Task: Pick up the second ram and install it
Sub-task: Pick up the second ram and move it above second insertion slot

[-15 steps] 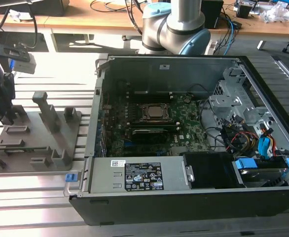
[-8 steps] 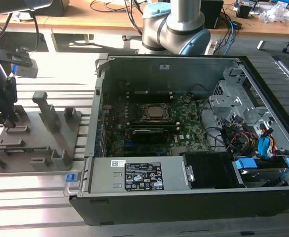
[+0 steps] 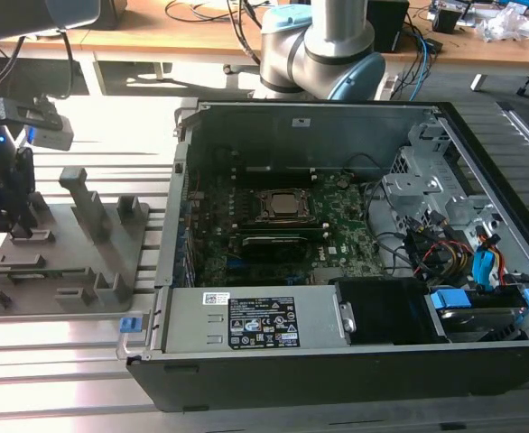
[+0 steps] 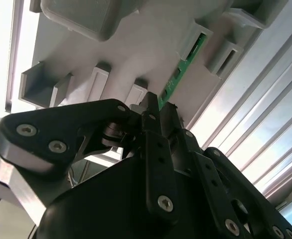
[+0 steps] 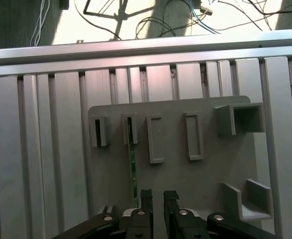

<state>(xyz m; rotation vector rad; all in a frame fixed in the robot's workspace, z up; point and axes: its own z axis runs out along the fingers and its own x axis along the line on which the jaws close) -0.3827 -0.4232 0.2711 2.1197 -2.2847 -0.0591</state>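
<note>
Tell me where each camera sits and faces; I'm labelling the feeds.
Exterior view: high, off-arm, looking down on computer case, grey tray, arm, gripper.
First wrist view: on the arm, past the gripper onto tray and second ram.
Second wrist view: behind the gripper's linkage, facing the ram.
Both wrist views share gripper, ram, tray.

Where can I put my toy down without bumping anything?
The slatted table is bare below the grey holder tray in the exterior view, to the exterior view's left of the computer case, and in the sunlit strip behind the tray. The tray itself is crowded with upright blocks and the gripper; the case is packed with cables.
</note>
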